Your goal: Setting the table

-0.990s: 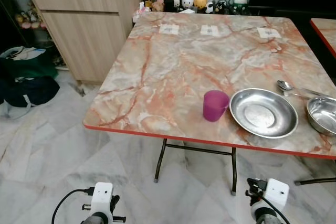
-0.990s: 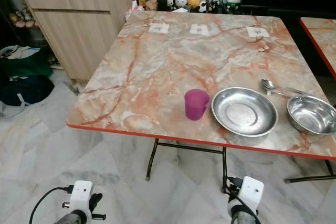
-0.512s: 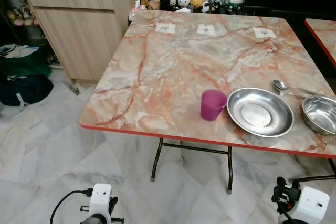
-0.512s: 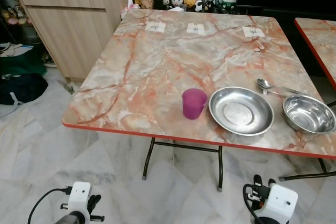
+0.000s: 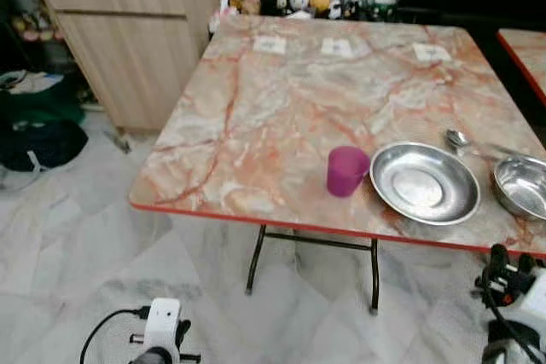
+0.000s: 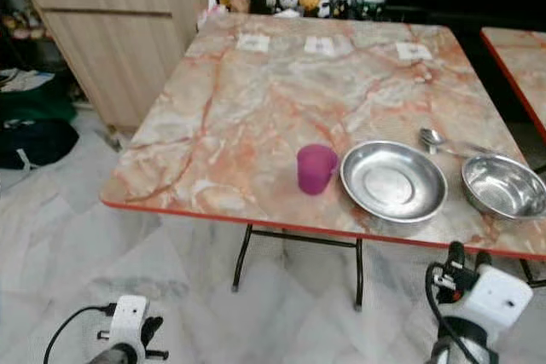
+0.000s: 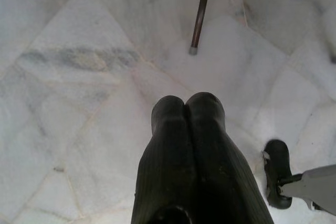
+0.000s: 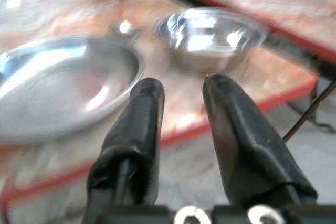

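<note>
Standing at the lower right of the head views, the right gripper (image 6: 465, 255) is raised a little higher than the table's (image 5: 281, 91) red front edge, its two black fingers (image 8: 139, 124) parted with nothing between them. Its wrist camera looks across that edge toward the steel plate (image 5: 425, 182) and the steel bowl (image 5: 521, 185), both a little blurred. The left gripper (image 7: 188, 109) hangs low at the lower left, fingers pressed together and empty, pointing down at the marble floor (image 7: 79, 77) near a table leg (image 7: 201, 14).

On the marbled tabletop, the purple cup (image 5: 346, 170) stands upright just left of the plate, close to it but seemingly not touching. The bowl sits to the plate's right at the frame edge, and a spoon (image 5: 461, 140) lies behind the gap between plate and bowl. All four pieces cluster near the front right of the table; the rest of the top is bare apart from three small paper squares (image 5: 338, 46) along the far side.

Judging by this, the setting looks barely begun or only partly laid: the dishes are bunched together and neither gripper holds anything. The right gripper appears about to reach for the plate or bowl.
</note>
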Available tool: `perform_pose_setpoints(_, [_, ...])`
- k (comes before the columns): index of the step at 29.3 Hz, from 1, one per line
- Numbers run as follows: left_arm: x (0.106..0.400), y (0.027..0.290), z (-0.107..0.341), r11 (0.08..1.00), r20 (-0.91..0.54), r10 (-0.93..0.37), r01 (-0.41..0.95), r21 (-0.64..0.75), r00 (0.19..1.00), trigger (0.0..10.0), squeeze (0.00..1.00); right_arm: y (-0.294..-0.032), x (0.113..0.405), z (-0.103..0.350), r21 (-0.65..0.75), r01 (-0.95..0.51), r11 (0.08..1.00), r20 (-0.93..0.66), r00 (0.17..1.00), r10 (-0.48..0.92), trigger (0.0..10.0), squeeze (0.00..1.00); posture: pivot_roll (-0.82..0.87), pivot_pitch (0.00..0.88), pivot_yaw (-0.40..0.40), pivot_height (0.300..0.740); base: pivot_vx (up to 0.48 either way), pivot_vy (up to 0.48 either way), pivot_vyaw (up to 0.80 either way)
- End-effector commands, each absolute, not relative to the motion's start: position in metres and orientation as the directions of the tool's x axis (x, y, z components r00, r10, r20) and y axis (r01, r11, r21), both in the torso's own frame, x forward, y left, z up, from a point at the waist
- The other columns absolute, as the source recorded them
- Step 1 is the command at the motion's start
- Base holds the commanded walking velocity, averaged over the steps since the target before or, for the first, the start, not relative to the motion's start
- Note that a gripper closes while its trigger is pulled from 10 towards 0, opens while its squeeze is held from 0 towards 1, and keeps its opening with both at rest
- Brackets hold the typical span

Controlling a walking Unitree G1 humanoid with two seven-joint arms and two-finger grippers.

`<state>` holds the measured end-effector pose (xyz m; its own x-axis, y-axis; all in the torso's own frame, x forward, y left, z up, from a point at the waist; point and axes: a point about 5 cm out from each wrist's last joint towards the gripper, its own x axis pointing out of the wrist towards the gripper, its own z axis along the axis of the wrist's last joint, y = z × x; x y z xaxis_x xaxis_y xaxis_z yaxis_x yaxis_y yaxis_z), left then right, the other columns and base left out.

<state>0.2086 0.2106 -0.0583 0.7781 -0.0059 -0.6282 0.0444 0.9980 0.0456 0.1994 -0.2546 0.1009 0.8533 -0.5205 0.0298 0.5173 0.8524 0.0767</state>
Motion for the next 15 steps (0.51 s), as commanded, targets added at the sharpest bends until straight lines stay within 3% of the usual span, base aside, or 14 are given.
perform_pose_setpoints(1, [0.205, 0.211, -0.061, 0.998, -0.642, -0.003, 0.039, 0.042, 0.767, 10.0, 0.0, -0.259, 0.195, 0.104, 0.077, 0.539, 0.839, 0.033, 0.839, -0.542, 10.0, 0.0, -0.07, 0.064, -0.026, 0.74, 0.0, 0.0, 0.0])
perform_pose_setpoints(3, [0.208, 0.212, -0.059, 0.998, -0.636, 0.001, 0.035, 0.044, 0.772, 10.0, 0.0, -0.262, 0.21, 0.139, 0.125, 0.556, 0.822, 0.119, 0.814, -0.568, 10.0, 0.0, -0.06, 0.061, -0.018, 0.74, 0.0, 0.0, 0.0])
perform_pose_setpoints(15, [0.209, 0.212, -0.059, 0.998, -0.636, 0.003, 0.035, 0.048, 0.772, 10.0, 0.0, -0.27, 0.223, 0.152, 0.185, 0.585, 0.789, 0.131, 0.782, -0.61, 10.0, 0.0, -0.07, 0.059, -0.01, 0.74, 0.0, 0.0, 0.0])
